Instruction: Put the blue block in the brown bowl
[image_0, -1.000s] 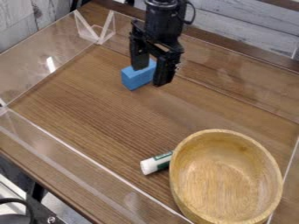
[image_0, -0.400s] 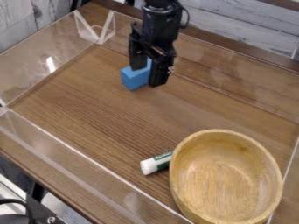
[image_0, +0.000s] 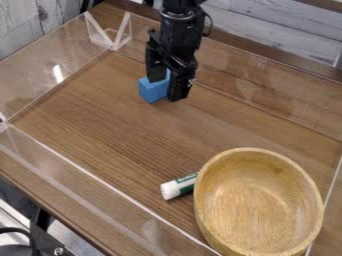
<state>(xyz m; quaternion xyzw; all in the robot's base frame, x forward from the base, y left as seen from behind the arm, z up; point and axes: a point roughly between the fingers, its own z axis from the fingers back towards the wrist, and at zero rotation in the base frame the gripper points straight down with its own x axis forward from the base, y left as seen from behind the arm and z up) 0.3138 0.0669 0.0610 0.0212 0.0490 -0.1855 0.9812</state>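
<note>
Our gripper hangs with jaws spread wide around the blue block, gripping nothing, far from the brown bowl

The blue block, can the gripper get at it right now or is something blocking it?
Probably yes. The gripper points down with open jaws right at the blue block, which sits alone on the table; the tube and brown bowl lie far off.

A: Where does the block sit?
B: On the desk, toward the back, with the end effector directly over it.
A: And the bowl?
B: Front right on the desk, well apart from the block. A tube lies just beside its left rim.
</note>
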